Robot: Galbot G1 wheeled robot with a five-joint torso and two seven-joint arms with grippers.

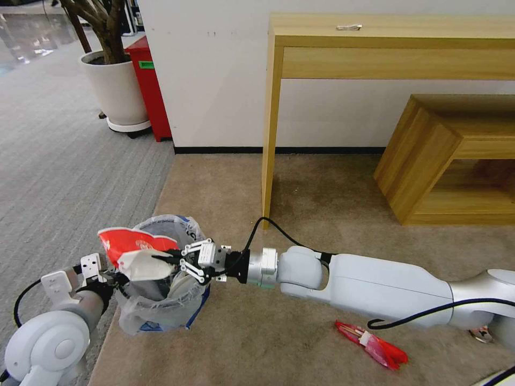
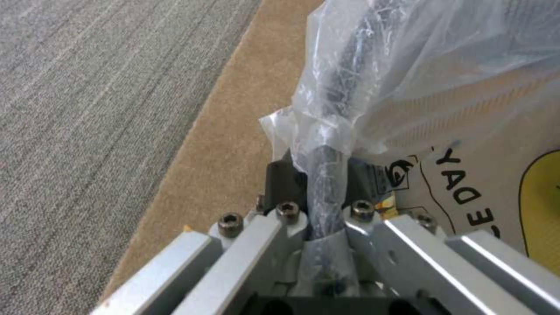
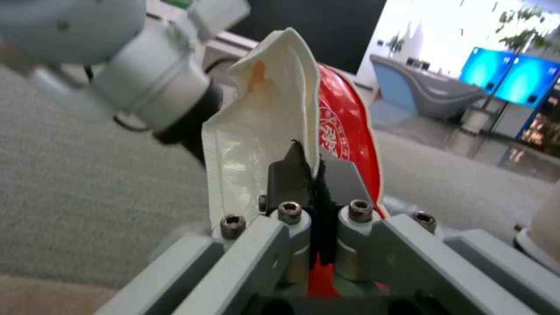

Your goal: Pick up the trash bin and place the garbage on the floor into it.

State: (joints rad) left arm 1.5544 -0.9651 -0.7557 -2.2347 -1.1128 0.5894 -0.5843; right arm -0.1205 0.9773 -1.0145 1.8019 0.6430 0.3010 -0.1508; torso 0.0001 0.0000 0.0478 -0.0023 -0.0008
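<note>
Head view shows the trash bin (image 1: 161, 279) held off the tan carpet (image 1: 322, 203) at the lower left, tilted a little, its crinkled clear liner with blue print bunched around the rim. The left gripper (image 1: 104, 279) is at the bin's left side. In the left wrist view its fingers (image 2: 286, 181) are closed tight on the bin's rim (image 2: 327, 192), with the liner's plastic pinched between the pads and the liner hanging against the bin's printed wall.

The right arm (image 1: 370, 287) reaches in from the right across the carpet, and the right gripper (image 1: 171, 260) is over the mouth of the bin. It is clamped on a crumpled red and white paper cup (image 1: 134, 252), which sticks out to the left above the bin's opening. The right wrist view shows the 2 dark pads (image 3: 288, 179) pressed together on the cup's torn white edge, the red printed side on the far pad's side.

A red wrapper with a wooden stick (image 1: 373, 344) lies on the carpet below the right forearm, well apart from the bin. Behind stand a wooden console table (image 1: 386, 48) and a low wooden bench (image 1: 445, 155) against the white wall. A potted plant (image 1: 112, 86) and a red bin (image 1: 150, 86) are at the upper left on the grey carpet.
</note>
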